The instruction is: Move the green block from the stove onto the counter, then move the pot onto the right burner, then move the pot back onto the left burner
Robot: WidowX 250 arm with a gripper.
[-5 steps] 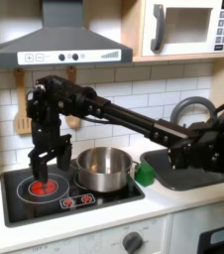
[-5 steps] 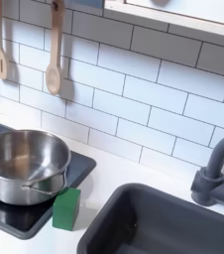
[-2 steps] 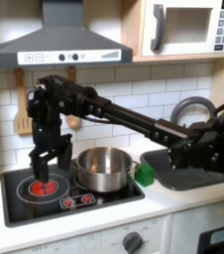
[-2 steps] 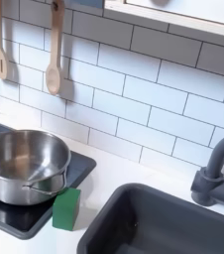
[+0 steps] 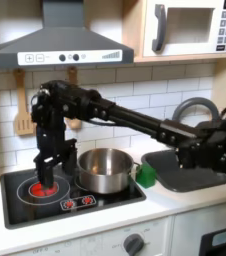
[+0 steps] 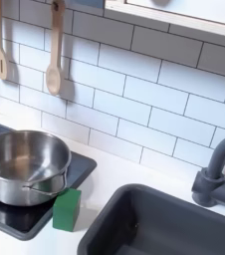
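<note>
You are at the last step, or very near its start: the green block (image 5: 145, 174) already sits off the stove (image 5: 45, 205), on the counter (image 6: 103, 199) just beside the cooktop's right edge in both exterior views, so the first step looks done. The pot (image 5: 106, 170) stands on the burner at the first exterior view's right, and the red spiral of the other burner (image 5: 37, 188) is free. The gripper (image 5: 45, 164) hangs above that free burner with its two fingers apart and nothing between them, a little to the left of the pot and not touching it. I judge that the next move is to bring the gripper to the right, over the pot's near rim, lower it so one finger goes inside and one outside the wall, close, and then slide or lift the pot to the free burner. Keep the pot clear of the block.
</note>
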